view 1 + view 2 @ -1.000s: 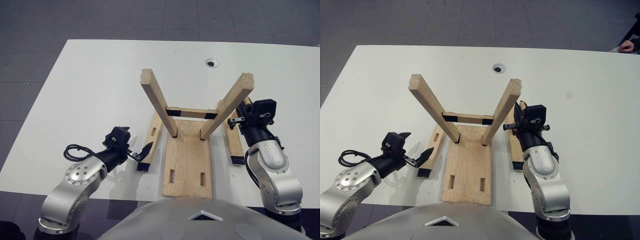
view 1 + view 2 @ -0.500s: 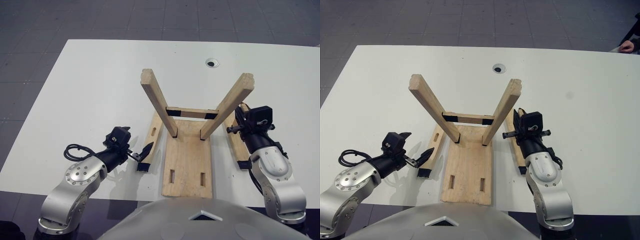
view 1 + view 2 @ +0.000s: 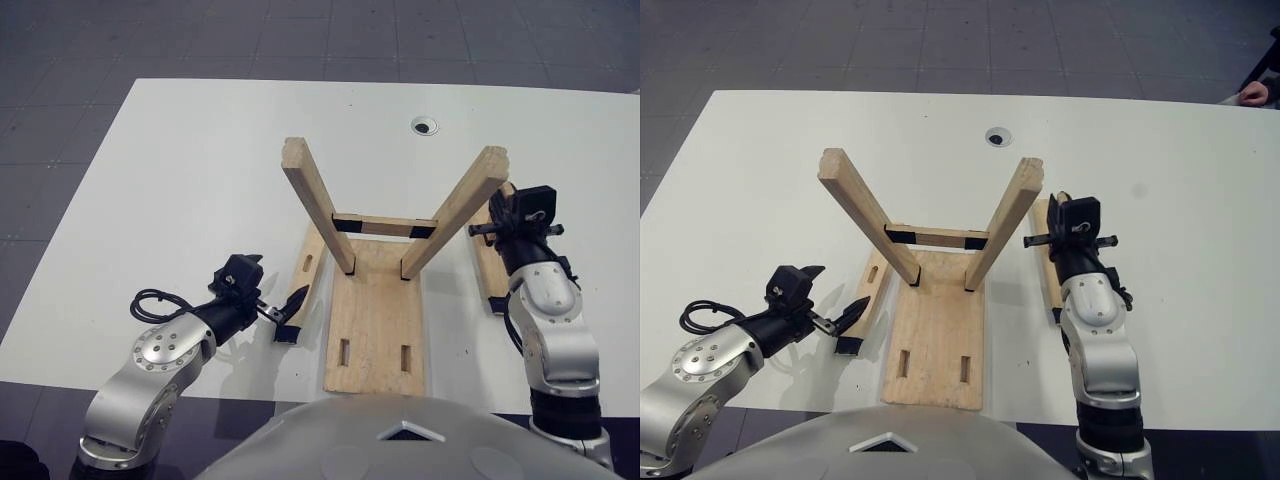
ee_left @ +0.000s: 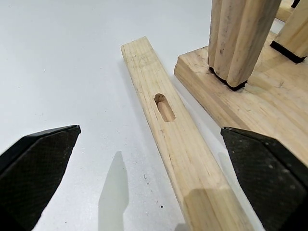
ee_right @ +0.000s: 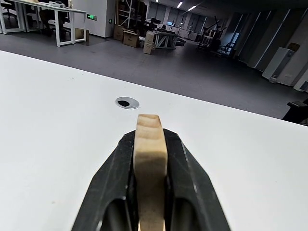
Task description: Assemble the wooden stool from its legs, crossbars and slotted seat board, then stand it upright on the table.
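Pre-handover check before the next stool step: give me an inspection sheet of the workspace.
Surface: white table, round grommet hole near its far edge.
Job's things: slotted wooden seat board flat; two upright wooden legs in it, joined by a black-tipped crossbar; slotted loose leg lying left of the board; second loose leg right of it.
Clutter: nothing seen.
Grippers: left gripper open, straddling the loose leg; right gripper shut on a crossbar standing up from the second loose leg.
Cables: black cable looped beside the left arm.
Surroundings: grey tiled floor.

A workshop hall, with workbenches [image 5: 48, 6], crates [image 5: 130, 38] and strip lights [image 5: 195, 7].
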Controlling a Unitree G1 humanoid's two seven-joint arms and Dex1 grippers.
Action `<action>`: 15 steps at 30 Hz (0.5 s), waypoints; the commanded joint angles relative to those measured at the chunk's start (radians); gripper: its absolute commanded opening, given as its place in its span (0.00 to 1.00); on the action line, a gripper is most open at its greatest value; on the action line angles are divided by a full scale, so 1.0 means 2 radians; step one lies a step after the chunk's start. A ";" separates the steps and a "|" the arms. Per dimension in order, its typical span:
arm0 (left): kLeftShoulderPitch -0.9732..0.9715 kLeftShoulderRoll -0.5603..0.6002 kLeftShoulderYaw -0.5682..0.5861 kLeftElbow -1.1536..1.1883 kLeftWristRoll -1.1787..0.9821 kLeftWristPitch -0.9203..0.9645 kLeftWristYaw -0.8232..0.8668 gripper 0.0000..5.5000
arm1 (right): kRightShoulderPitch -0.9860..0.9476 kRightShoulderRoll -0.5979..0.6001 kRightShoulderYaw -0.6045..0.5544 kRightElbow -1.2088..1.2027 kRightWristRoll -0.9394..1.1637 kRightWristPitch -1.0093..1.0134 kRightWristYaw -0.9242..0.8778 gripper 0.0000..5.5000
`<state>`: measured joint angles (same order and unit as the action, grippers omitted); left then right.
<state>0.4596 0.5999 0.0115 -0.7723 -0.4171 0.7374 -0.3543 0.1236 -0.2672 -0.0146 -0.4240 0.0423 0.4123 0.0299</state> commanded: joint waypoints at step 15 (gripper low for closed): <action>-0.001 -0.004 0.001 -0.003 0.008 0.003 -0.007 1.00 | 0.073 0.068 0.010 0.118 -0.026 -0.054 -0.020 0.07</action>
<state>0.4638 0.5960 0.0120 -0.7732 -0.4093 0.7376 -0.3662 0.1603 -0.1756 -0.0267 -0.3330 -0.0185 0.2125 -0.0173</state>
